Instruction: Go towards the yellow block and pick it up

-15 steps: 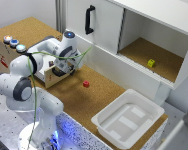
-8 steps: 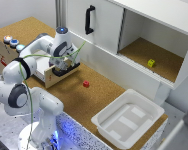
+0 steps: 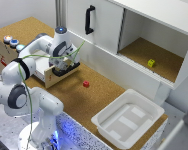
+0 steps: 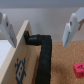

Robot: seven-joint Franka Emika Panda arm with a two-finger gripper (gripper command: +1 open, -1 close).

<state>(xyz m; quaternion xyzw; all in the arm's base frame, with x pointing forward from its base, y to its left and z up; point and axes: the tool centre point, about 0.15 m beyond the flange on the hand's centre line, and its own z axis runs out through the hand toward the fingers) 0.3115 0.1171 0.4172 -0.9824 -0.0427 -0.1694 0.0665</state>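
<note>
Exterior view, near to far: the arm's base sits at the near left corner of the worktop [image 3: 101,97], and the arm reaches back over the wooden box [image 3: 56,75] on the left. Against the two earlier frames, the wrist has barely moved, and the hand [image 3: 69,62] still hangs over the box's right end. That is only a small start: the yellow block [image 3: 151,63] lies far off to the right, inside the open cupboard [image 3: 159,52], with most of the travel not yet made.

Wrist view shows the hand [image 4: 37,30] wide, fingers [image 4: 70,30] spread and holding nothing, above the box edge and a black handle [image 4: 42,45].

A red cube [image 3: 86,84] sits on the cork worktop just right of the box, not the target. A white tray [image 3: 126,120] occupies the near right corner. Behind, a white cupboard door with a black handle [image 3: 88,19] stands shut, left of the open compartment.
</note>
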